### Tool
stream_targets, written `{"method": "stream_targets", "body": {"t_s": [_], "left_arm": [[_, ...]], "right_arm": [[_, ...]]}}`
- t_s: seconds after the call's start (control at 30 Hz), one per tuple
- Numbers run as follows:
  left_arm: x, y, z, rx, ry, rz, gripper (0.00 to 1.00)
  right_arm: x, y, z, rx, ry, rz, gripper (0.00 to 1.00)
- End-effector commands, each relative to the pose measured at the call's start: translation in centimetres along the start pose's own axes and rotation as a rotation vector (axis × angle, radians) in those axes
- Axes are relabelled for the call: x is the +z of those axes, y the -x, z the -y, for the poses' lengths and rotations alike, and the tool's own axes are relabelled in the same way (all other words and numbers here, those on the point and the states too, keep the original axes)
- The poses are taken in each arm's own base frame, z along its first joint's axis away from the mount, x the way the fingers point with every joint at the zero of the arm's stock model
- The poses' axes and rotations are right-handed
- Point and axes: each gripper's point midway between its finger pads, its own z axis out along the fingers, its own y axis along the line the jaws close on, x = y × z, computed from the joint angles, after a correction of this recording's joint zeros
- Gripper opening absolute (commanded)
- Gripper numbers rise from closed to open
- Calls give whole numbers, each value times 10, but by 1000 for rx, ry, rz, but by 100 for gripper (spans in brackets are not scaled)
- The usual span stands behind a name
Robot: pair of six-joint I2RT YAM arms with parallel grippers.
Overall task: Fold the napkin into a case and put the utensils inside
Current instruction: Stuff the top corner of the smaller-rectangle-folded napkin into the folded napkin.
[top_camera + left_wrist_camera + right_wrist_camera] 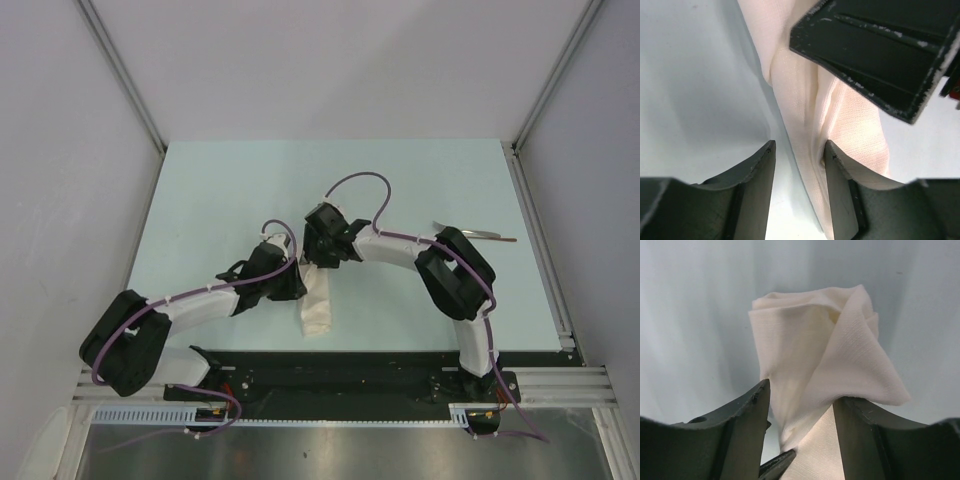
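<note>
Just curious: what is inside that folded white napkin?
Only cloth folds show on the napkin; its inside is covered. The spoon lies apart on the table, to the right.

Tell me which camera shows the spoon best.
The top external view: the spoon lies on the table just beyond the right arm's elbow. Neither wrist view shows it; both are filled with the napkin and their own fingers.

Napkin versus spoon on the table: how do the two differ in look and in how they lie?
The napkin is a soft white cloth folded into a narrow, rumpled strip; the spoon is a thin metal piece. The napkin runs near to far around the middle; the spoon lies crosswise at the far right. Both rest on the pale table.
</note>
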Motion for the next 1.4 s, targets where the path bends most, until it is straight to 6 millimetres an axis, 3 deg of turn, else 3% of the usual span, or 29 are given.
{"method": "stream_targets", "body": {"t_s": [0.0, 0.13, 0.33, 0.43, 0.63, 0.97, 1.37], "left_arm": [[-3, -1, -3, -16, 11, -1, 47], [-3, -5, -4, -41, 13, -12, 44], [-4, -5, -3, -44, 8, -9, 43], [-5, -4, -2, -47, 6, -7, 43], [-5, -3, -1, -44, 5, -9, 44], [-8, 2, 1, -42, 1, 3, 44], [-6, -1, 2, -46, -8, -6, 44]], "right_arm": [[-24, 39, -25, -110, 117, 113, 60], [-41, 43, -43, -160, 154, 92, 66], [-69, 38, -24, -26, 112, 43, 72], [-73, 34, -14, -31, 106, 51, 75], [-50, 34, -16, -80, 139, 40, 74], [-35, 42, -16, -71, 177, 62, 70], [-15, 50, -21, -65, 201, 55, 47]]}}
